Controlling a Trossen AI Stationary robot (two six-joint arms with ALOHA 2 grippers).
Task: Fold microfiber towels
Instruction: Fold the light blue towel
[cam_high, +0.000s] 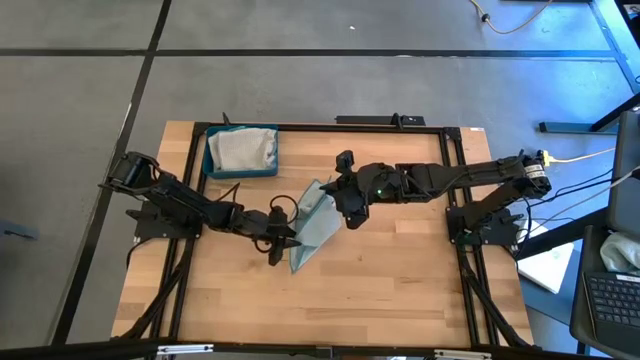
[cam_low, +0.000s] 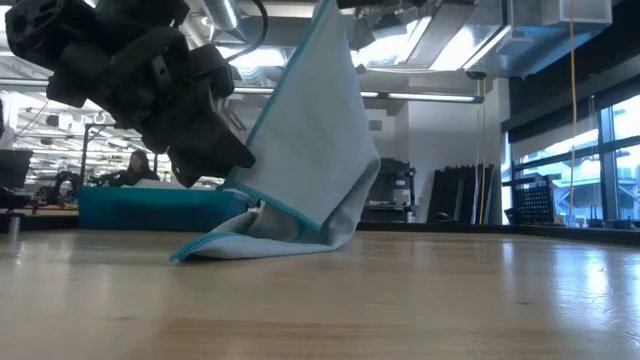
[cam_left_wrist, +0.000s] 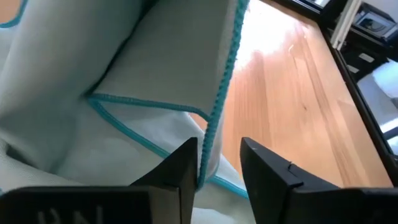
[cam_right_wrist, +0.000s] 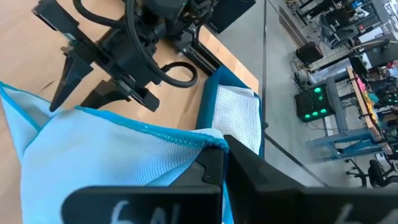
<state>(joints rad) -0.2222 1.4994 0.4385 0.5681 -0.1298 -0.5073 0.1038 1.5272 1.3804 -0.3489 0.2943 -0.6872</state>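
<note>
one pale blue towel (cam_high: 315, 222) lifted by right gripper (cam_high: 352, 212), clamped on its corner; left gripper (cam_high: 283, 238) fingers apart, straddling its edge; other towels (cam_high: 243, 150) in one tray (cam_high: 240, 172).

Count, all views:
- 2 arms, 2 grippers: left gripper (cam_high: 283, 243), right gripper (cam_high: 347, 214).
- 1 pale blue towel (cam_high: 314, 225) with teal edging, on the table (cam_high: 400, 290).
- 1 dark blue tray (cam_high: 209, 160); pale cloth in it (cam_high: 243, 150), bunched, number of pieces cannot be told.
- 1 table.
</note>
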